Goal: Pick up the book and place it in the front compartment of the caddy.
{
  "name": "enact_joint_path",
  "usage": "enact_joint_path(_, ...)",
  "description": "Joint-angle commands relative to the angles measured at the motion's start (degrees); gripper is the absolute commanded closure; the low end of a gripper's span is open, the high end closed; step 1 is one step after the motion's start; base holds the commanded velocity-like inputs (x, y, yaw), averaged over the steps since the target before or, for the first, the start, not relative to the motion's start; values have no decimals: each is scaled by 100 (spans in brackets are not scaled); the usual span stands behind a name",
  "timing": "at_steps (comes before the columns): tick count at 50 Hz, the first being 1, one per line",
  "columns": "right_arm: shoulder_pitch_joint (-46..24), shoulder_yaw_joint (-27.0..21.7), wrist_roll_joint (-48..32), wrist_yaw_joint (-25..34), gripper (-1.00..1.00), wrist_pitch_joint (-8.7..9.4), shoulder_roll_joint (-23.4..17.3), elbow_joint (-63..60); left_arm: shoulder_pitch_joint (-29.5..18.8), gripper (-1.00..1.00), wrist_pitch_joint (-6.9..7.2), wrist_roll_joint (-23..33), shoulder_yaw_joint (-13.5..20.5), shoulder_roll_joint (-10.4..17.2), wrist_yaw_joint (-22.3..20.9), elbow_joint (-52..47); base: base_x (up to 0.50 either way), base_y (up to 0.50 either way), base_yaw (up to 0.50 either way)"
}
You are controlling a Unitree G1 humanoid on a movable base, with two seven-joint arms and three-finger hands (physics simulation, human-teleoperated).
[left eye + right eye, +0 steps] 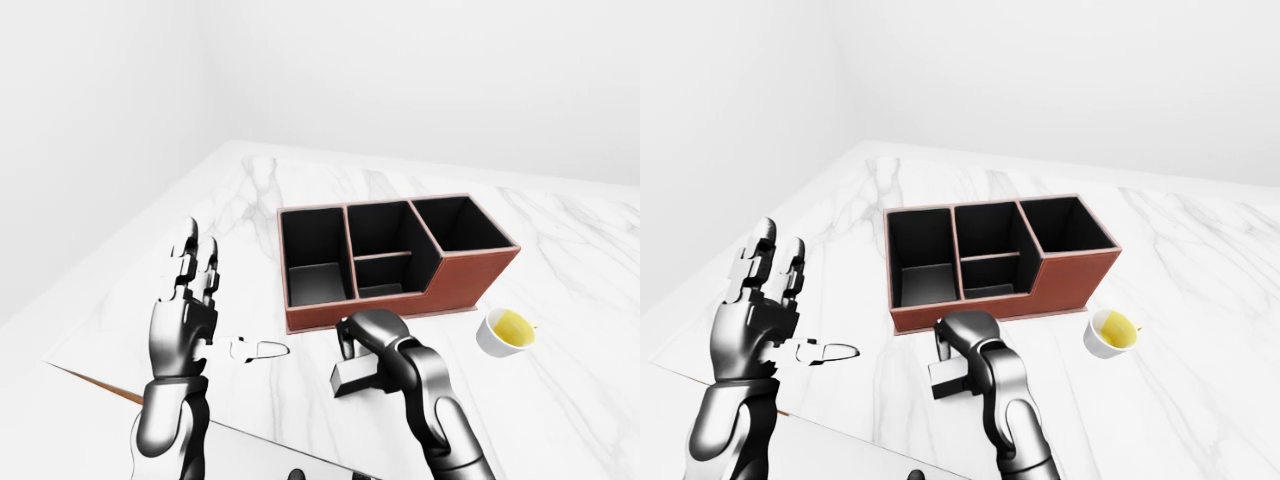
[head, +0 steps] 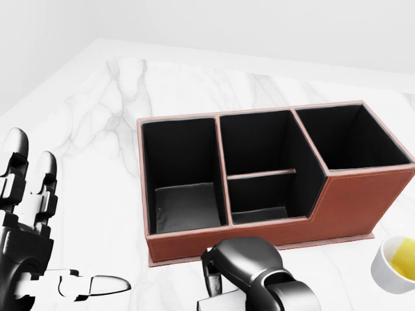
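At lower centre of the left-eye view, the right hand (image 1: 357, 348) curls over the small book (image 1: 357, 377) lying on the counter (image 1: 560, 250) below the caddy (image 1: 395, 258), apparently gripping it for lifting; the left hand (image 1: 185, 315) is raised, fingers spread, empty

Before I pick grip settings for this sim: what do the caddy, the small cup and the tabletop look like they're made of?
The reddish-brown four-section caddy looks like stitched leather or faux leather: matte, with a pale seam line along its edges and a black lining. The small white cup with a yellow inside looks like glazed ceramic, smooth and rounded. The white tabletop looks like polished marble, given its grey veining. All are renders, so these are guesses.
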Motion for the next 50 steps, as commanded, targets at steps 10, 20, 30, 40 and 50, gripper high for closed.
enact_joint_path(10, -150, -72, -96, -2, 100, 0, -9, -474, 20, -100, 0, -4, -20, 5, 11, -46, 0, 0, 0)
enact_joint_path(20, -325, -232, -482, -2, 100, 0, 75, -1051, 41, -100, 0, 20, -62, 1, 16, -39, 0, 0, 0)
enact_joint_path(30, -549, -246, -961, -2, 100, 0, 256, -1645, 27, -100, 0, 23, -65, 0, 22, -39, 0, 0, 0)
enact_joint_path(40, -1020, -393, -1510, -2, 100, 0, 486, -2277, 33, -100, 0, 15, -59, 0, 15, -33, 0, 0, 0)
enact_joint_path(50, -1321, -503, -1954, -2, 100, 0, 667, -2854, 29, -100, 0, -3, -28, 5, 10, -68, 0, 0, 0)
